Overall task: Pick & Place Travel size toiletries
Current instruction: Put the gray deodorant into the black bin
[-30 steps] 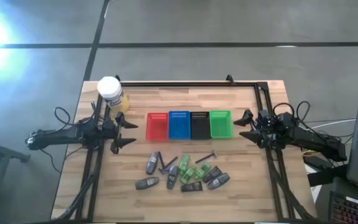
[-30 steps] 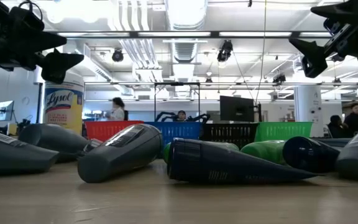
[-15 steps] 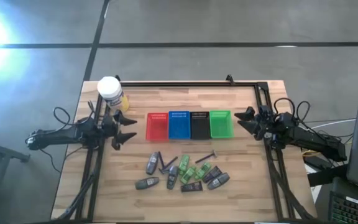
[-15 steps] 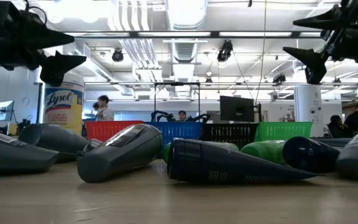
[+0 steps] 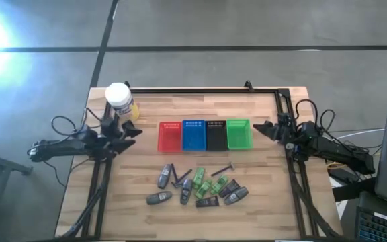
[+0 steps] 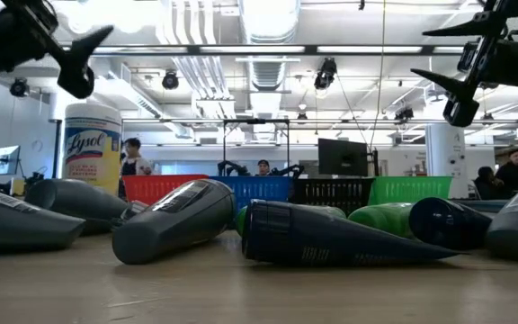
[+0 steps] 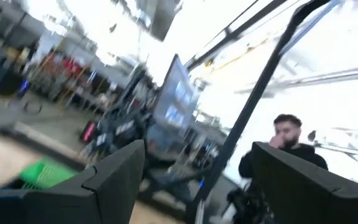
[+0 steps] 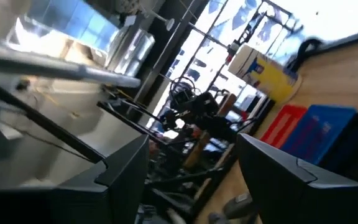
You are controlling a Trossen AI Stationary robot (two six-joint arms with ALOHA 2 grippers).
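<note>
Both arms are up off the table, nothing grabbed. The left gripper (image 5: 127, 130) sits by the yellow Lysol jar (image 5: 119, 98) with fingers spread; the right gripper (image 5: 266, 128) hangs just right of the green basket (image 5: 238, 134), fingers apart too. The travel size toiletries (image 5: 197, 187) lie clustered on the wooden table (image 5: 261, 208) in front of the baskets.

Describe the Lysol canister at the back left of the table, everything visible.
The Lysol canister stands upright at the table's back left corner, beside the black frame rail. It is a round tub with a white cap and a yellow body; in the low view its label reads "Lysol" in blue script on a white and yellow wrap. It looks like plastic, lid closed. Nothing grips it; the left gripper hangs open just in front of it, apart from it.
</note>
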